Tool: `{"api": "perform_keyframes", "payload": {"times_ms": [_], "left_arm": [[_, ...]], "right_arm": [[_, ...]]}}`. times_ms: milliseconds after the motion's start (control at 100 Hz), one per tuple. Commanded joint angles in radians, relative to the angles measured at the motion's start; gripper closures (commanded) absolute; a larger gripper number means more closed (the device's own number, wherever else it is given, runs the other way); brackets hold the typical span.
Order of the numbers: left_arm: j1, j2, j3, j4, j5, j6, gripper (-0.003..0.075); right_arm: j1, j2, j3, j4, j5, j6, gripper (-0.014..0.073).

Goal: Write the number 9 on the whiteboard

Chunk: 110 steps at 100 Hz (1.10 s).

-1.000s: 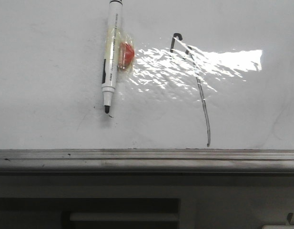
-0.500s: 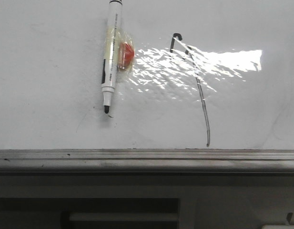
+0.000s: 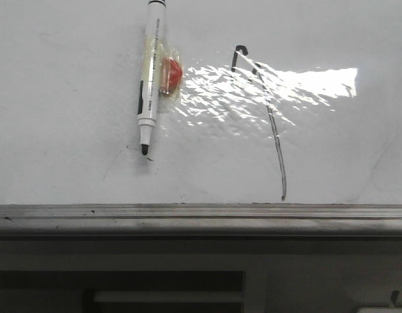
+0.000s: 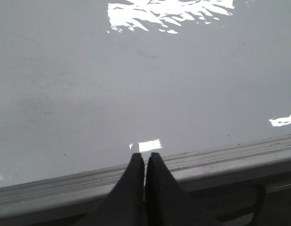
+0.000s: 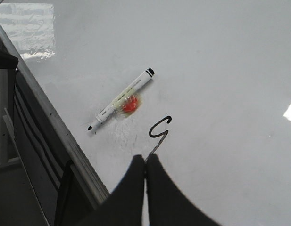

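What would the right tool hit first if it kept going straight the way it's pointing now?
Probably the whiteboard itself, right about where the number 9 is drawn just ahead of the right tool. Depth is unclear, so the tool's height above the board can't be judged.

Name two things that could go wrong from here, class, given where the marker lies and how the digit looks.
1. The marker lies uncapped on the whiteboard; both the left claw and the right claw are shut and empty, so picking it up may roll it or smear ink.
2. The number 9 has only a hook and tail; a restarted stroke could miss the loop.
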Motion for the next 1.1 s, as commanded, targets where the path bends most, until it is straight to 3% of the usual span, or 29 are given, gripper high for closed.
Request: {"api": "perform_keyframes", "payload": {"times_ms": [0, 190, 410, 530, 660, 740, 900, 1090], "left_arm": [[0.003, -0.021, 0.019, 0.003, -0.07, -0.009, 0.0741], [0.003, -0.021, 0.019, 0.003, -0.07, -0.009, 0.0741], [0.003, -0.021, 0.019, 0.003, -0.07, -0.009, 0.0741], [0.003, -0.021, 0.019, 0.003, -0.07, -0.009, 0.0741], [0.003, -0.021, 0.019, 0.003, -0.07, -0.009, 0.0741], [0.003, -0.021, 0.019, 0.003, -0.07, -0.009, 0.0741], [0.003, -0.021, 0.019, 0.003, -0.07, -0.009, 0.0741], [0.003, -0.02, 0.019, 0.001, -0.068, -0.009, 0.0741]], "right_arm": [[-0.006, 0.008, -0.024, -0.01, -0.07, 0.004, 0.0634], [-0.086, -0.009, 0.049, -0.016, -0.106, 0.004, 0.0634], [-0.378, -0.022, 0.324, 0.08, -0.628, 0.004, 0.0635], [-0.501, -0.032, 0.479, 0.08, -0.726, 0.096, 0.0635], [-0.567, -0.076, 0.611, 0.073, -0.726, 0.231, 0.0635], [-0.591, -0.133, 0.599, 0.058, -0.536, 0.231, 0.0635], [-0.626, -0.273, 0.606, 0.014, -0.304, 0.229, 0.0635], [-0.636, -0.285, 0.606, 0.014, -0.208, 0.229, 0.0635]]}}
